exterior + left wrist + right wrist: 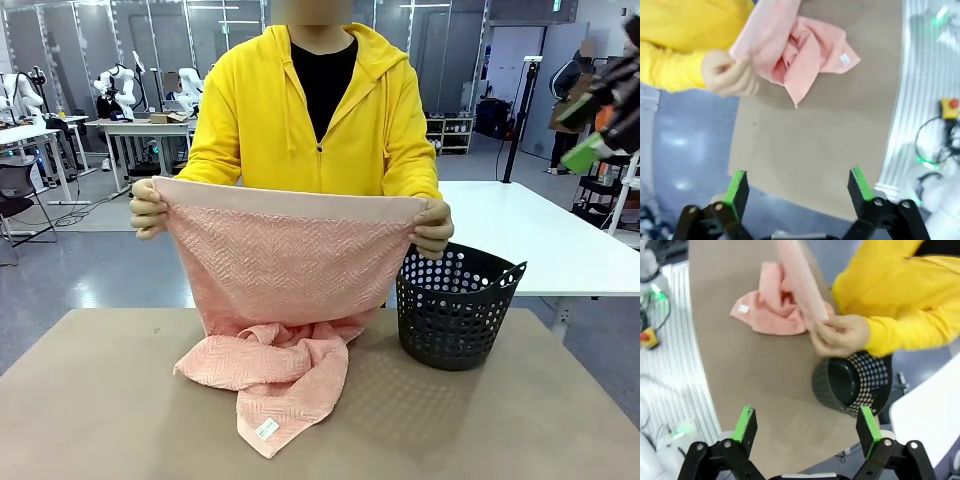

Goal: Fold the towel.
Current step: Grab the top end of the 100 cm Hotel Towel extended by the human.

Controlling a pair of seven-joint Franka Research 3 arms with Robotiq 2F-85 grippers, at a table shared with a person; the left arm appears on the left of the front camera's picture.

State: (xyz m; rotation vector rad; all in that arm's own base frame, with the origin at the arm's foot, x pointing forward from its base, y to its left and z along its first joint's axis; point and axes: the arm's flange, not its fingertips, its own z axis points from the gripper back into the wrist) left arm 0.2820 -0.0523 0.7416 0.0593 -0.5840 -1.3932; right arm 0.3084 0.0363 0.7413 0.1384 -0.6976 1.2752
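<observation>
The salmon-pink herringbone terry towel (280,270) hangs by its top band from the person's hands (148,208) above the brown table's (100,400) far edge, its lower end heaped mid-table. Laid flat like this, the bunched end would likely trap creases, and a swing could knock the perforated black plastic basket (455,310) just beside it. Both arms hover high, looking down on the table, with the left gripper (797,182) and right gripper (805,419) spread wide and holding nothing.

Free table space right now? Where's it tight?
Bare table left of the towel heap, out to the left edge. Also bare along the near edge, in front of the black basket and right of the towel's label corner. Crowded: far middle, where the person's hands hold the towel up beside the basket.
</observation>
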